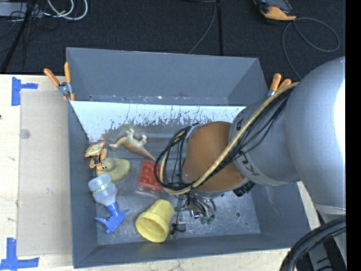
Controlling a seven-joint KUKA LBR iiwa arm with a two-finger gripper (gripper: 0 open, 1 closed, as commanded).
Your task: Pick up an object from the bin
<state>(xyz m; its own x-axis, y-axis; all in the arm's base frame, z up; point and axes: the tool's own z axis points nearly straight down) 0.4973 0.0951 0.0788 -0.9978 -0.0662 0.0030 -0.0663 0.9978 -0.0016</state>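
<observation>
Near the front of the grey bin [163, 83], the tool [194, 210] is seen low over the floor, just beside the narrow end of a yellow cup [153, 221] that lies on its side. Whether the tool is wide or narrow cannot be told, since it is largely hidden by the wrist and its cables, and nothing can be made out held in it. Whether the cup is touched cannot be told either. A flat red piece [148, 175] lies near the tool, farther back. A clear bottle [103, 189], a blue piece [111, 219] and a tan dinosaur figure [131, 141] lie along the left side. The task is judged to be at an early stage: the tool is lowered among the things, but no grasp is shown, and the closing and lifting out are not yet done.
</observation>
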